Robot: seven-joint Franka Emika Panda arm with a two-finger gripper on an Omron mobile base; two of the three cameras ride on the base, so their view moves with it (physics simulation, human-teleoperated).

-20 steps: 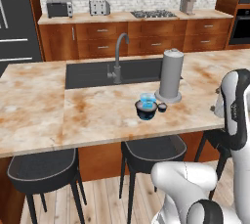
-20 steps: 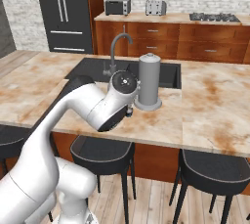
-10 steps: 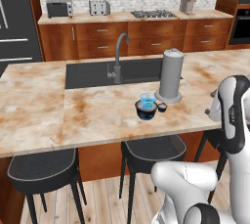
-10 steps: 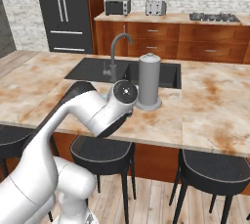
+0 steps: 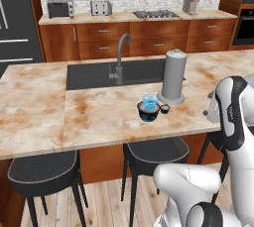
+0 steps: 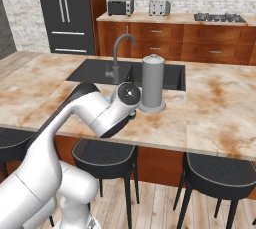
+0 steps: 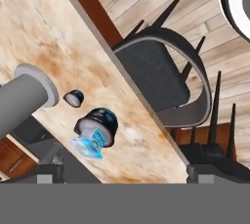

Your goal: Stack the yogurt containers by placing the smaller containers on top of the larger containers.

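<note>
Fingertips [image 7: 210, 171] rise spread at the hand view's bottom edge, gripping nothing. Mid-frame in the left base view, the light-blue cup [image 5: 149, 100] already sits on the navy tub [image 5: 149, 112]. Just right, the tiny dark cup [image 5: 164, 108] looks light and stiff; pinch its sides. Behind stands the grey cylinder [image 5: 173, 76].

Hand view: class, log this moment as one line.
light-blue translucent cup: on navy round tub | tiny dark cup: on counter, unstacked | gripper: open

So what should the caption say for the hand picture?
Light-blue cup stacked on the navy tub, tiny dark cup beside it on the counter.
</note>
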